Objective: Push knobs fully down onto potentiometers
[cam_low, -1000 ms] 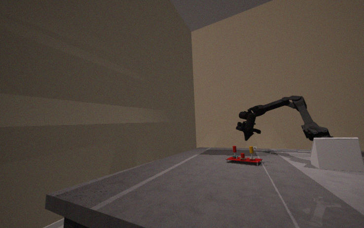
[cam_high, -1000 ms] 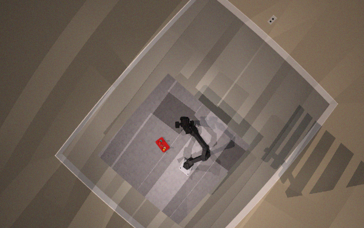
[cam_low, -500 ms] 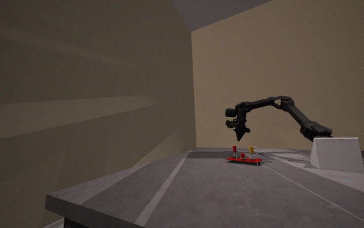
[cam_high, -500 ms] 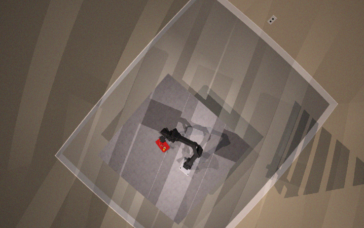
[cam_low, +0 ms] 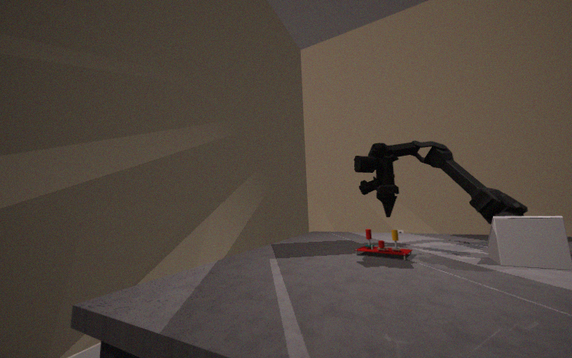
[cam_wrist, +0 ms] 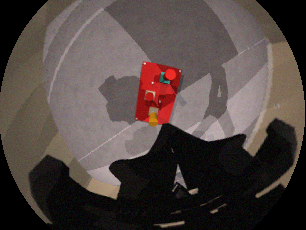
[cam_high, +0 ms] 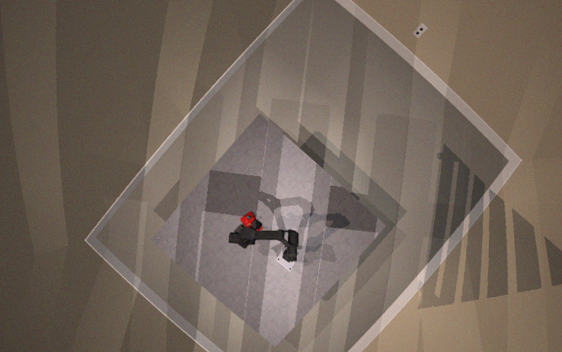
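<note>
Closed hand (cam_low: 387,215) (cam_wrist: 165,126) above three knobs.

I count one red circuit board (cam_high: 249,220) (cam_low: 390,252) (cam_wrist: 161,102) on my bench (cam_high: 232,265) (cam_low: 253,304) (cam_wrist: 100,55). On it I make out three knobs: two red and one yellow. I also see one arm (cam_high: 267,235) (cam_low: 464,175) and one white block (cam_high: 285,264) (cam_low: 529,242).

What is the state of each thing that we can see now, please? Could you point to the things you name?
Board (cam_low: 388,252) (cam_wrist: 162,107): on legs, upright.
Yellow knob (cam_low: 394,235) (cam_wrist: 153,119): raised.
Tall red knob (cam_low: 368,234) (cam_wrist: 170,74): raised.
Low red knob (cam_low: 380,244) (cam_wrist: 149,96): down low.
Gripper (cam_low: 387,215): shut, above the board.
Arm (cam_high: 267,235) (cam_low: 464,175): bent, reaching over the table (cam_high: 232,265) (cam_low: 236,304).
</note>
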Motion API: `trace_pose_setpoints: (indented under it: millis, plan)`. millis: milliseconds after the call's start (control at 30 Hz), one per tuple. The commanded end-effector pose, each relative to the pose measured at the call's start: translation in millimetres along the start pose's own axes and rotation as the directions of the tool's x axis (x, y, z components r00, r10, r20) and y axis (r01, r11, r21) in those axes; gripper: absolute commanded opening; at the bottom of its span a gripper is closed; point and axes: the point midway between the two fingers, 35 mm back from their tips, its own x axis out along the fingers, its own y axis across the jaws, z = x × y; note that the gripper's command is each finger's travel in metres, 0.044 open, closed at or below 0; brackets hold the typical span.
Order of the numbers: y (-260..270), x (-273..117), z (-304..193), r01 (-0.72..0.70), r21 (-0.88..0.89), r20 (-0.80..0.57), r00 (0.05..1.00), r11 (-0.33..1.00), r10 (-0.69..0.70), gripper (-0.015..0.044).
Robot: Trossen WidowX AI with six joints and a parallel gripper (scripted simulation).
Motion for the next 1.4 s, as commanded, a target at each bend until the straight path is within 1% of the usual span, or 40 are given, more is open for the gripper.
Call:
trace_pose_setpoints:
  millis: [0, 100, 200, 433, 800, 1367]
  plan:
    - [19.6, -2.5, -12.8, 0.045, -0.071, -0.016, 0.999, 0.996, -0.046, 0.0]
    - [20.8, -1.1, -13.6, 0.048, -0.075, -0.017, 0.999, 0.996, -0.049, 0.0]
    - [19.8, 15.7, -13.9, 0.049, -0.075, -0.017, 0.999, 0.996, -0.05, 0.0]
    - [19.6, 19.8, -13.9, 0.049, -0.075, -0.017, 0.999, 0.996, -0.05, 0.0]
    - [18.6, 37.2, -14.2, 0.05, -0.075, -0.016, 0.999, 0.996, -0.051, 0.0]
    - [18.4, 40.2, -14.3, 0.05, -0.075, -0.016, 0.999, 0.996, -0.051, 0.0]
